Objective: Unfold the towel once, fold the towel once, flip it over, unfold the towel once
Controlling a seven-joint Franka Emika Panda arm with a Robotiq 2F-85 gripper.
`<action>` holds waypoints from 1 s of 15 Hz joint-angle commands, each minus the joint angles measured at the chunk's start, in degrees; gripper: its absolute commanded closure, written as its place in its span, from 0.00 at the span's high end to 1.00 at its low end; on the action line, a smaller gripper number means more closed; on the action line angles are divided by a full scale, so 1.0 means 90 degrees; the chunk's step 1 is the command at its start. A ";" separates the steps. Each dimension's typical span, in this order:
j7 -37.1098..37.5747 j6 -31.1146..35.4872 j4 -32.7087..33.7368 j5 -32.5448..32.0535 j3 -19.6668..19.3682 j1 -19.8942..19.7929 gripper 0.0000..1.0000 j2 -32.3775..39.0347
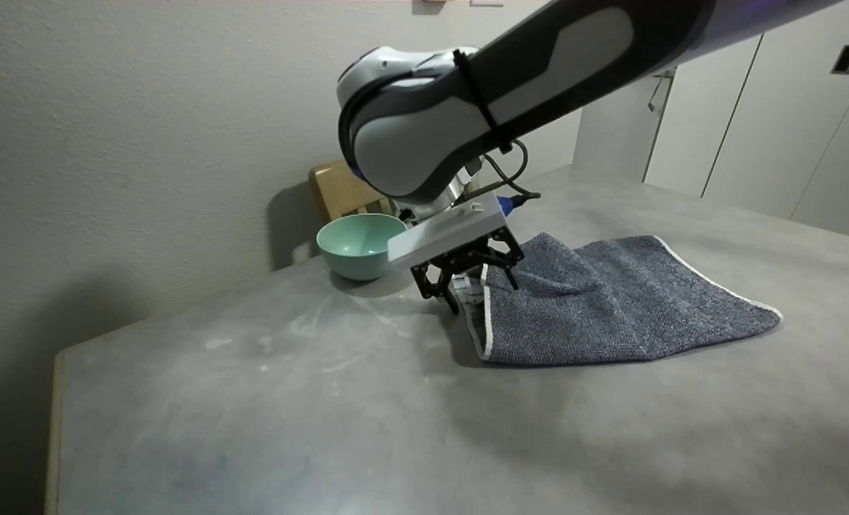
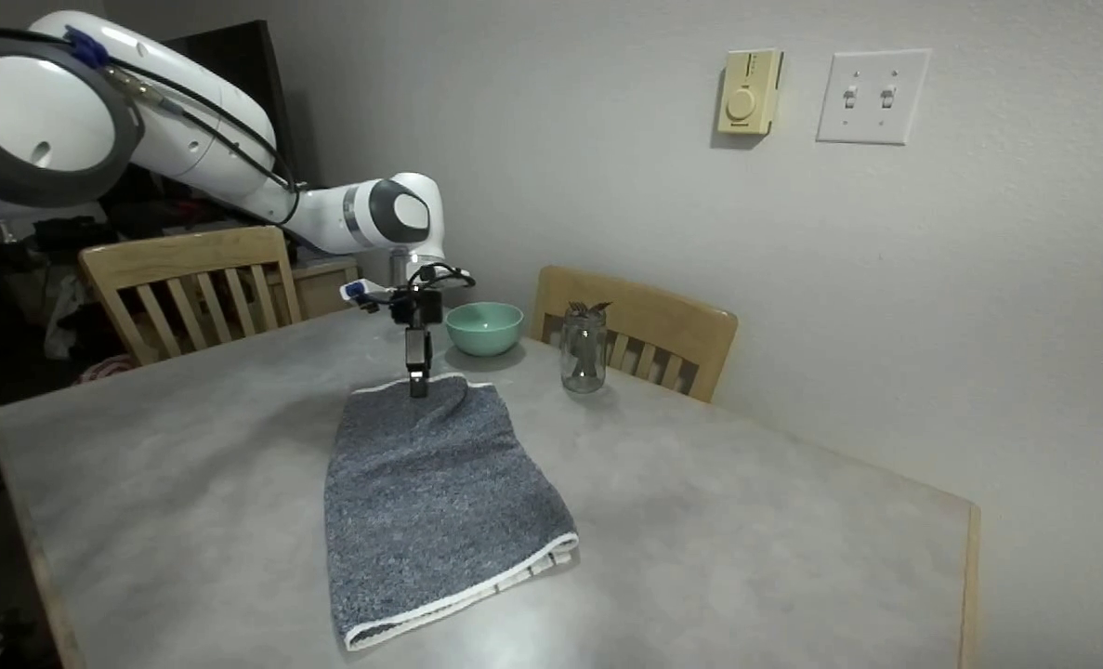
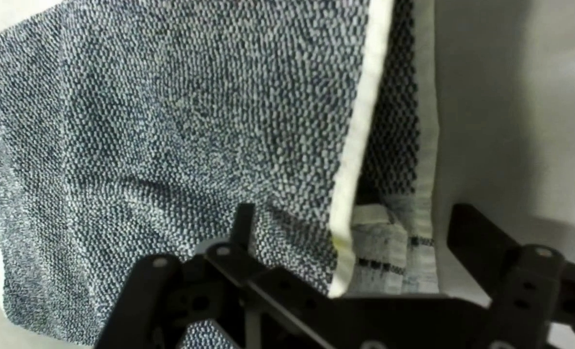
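The gripper (image 1: 484, 292) hangs from the arm (image 1: 410, 154) over 1 end of the towel (image 2: 439, 502), its 2 fingers (image 3: 466, 228) spread wide apart. The towel lies folded on the table (image 1: 288, 429), partly below the fingers and stretching away to 1 side of them. In the wrist view, 1 finger is over the blue-grey cloth and the other is past its edge, over the table; whether either tip touches anything, I cannot tell. Between the fingers show 2 white borders, the upper layer's set back from the lower layer's, with a darker strip of cloth in between and a pale patch with dark marks. Creases ripple the towel beside the finger above it. At the end away from the fingers, a pale strip with dark stripes peeps from beneath the top border. The bowl (image 1: 356, 259) stands near the fingers, on the side of the finger clear of the towel. In an exterior view, the jar (image 2: 584, 358) of cutlery is right of the fingers, 1 chair (image 2: 663, 311) behind it and another chair (image 2: 184, 255) left of the fingers.
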 commanded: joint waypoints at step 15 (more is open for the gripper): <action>-0.1966 0.1366 -0.0498 0.0132 0.0468 -0.0314 0.00 -0.0308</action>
